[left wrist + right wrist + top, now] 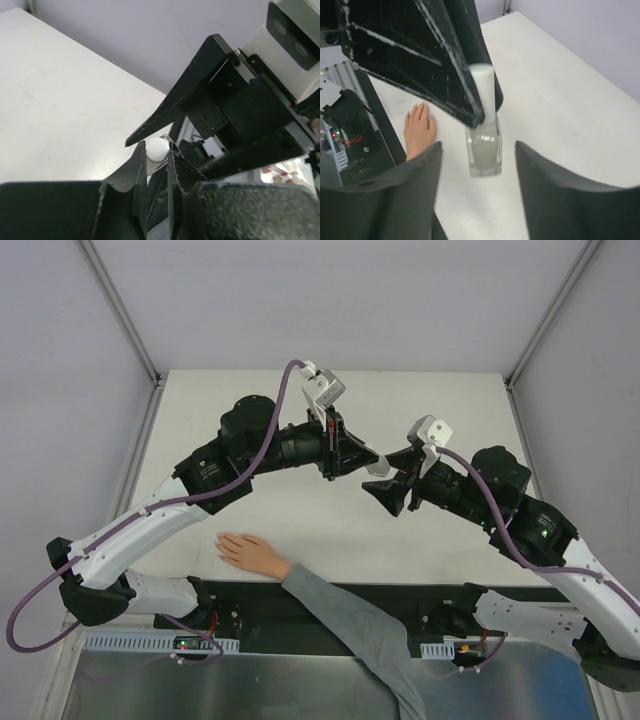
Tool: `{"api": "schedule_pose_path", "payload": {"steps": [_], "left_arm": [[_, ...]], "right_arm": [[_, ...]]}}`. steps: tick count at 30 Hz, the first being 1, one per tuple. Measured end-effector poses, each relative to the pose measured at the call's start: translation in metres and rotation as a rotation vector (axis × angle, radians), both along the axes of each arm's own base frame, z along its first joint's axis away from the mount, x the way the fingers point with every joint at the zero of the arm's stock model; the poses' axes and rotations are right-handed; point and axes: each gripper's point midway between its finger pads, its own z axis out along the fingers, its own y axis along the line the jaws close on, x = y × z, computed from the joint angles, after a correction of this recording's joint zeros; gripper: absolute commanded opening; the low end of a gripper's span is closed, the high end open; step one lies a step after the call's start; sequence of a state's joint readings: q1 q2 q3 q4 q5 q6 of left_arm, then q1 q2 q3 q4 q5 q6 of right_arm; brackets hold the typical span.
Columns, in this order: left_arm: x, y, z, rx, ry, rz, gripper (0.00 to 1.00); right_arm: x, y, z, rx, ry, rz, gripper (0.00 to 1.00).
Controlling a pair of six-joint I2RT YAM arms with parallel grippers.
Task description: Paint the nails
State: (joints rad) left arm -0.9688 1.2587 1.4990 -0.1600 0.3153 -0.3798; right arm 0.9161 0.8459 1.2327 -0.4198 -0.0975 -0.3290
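A pale hand (250,552) with a grey sleeve (350,625) lies flat at the table's near edge. It also shows in the right wrist view (419,131), where its nails (416,106) are barely visible. My left gripper (156,147) is shut on the white cap (158,148) of a small whitish bottle (484,150). My right gripper (478,145) is open, with the bottle's glass body between its fingers and touching neither. From above, the two grippers, left (350,455) and right (388,492), meet over mid-table with the bottle showing between them.
A black mounting rail (300,605) with wiring runs along the near edge beside the hand. One arm base with a lit LED (342,132) sits left of the hand. Metal frame posts (120,310) stand at the table's back corners.
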Motion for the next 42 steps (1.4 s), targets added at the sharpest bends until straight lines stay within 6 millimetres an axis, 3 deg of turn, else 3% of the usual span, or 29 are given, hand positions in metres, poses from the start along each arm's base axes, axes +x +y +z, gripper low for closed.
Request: {"api": "schedule_pose_path", "payload": {"steps": [6,10,14,20,24,27,34,42], "left_arm": [[0.037,-0.001,-0.021,0.087,-0.049,0.148,0.0],[0.083,-0.008,-0.06,0.21,-0.063,0.299,0.0],[0.139,-0.011,-0.126,0.378,-0.036,0.469,0.0],[0.198,-0.011,-0.244,0.604,0.036,0.616,0.0],[0.209,-0.01,-0.297,0.67,0.075,0.642,0.0],[0.205,-0.004,-0.319,0.686,0.102,0.657,0.0],[0.208,-0.009,-0.32,0.616,0.133,0.692,0.0],[0.201,-0.004,-0.344,0.647,0.159,0.693,0.0]], "right_arm": [[0.016,-0.03,-0.035,-0.067,0.043,-0.183,0.87],[0.018,-0.064,-0.077,-0.134,0.096,-0.331,0.87],[0.008,-0.093,-0.092,-0.119,0.125,-0.411,0.87],[-0.005,-0.119,-0.075,0.008,0.113,-0.464,0.87],[-0.007,-0.127,-0.075,0.024,0.114,-0.488,0.87],[-0.008,-0.13,-0.077,0.017,0.119,-0.497,0.87],[-0.01,-0.134,-0.078,0.028,0.13,-0.507,0.87],[-0.014,-0.137,-0.076,0.063,0.141,-0.51,0.87]]}}
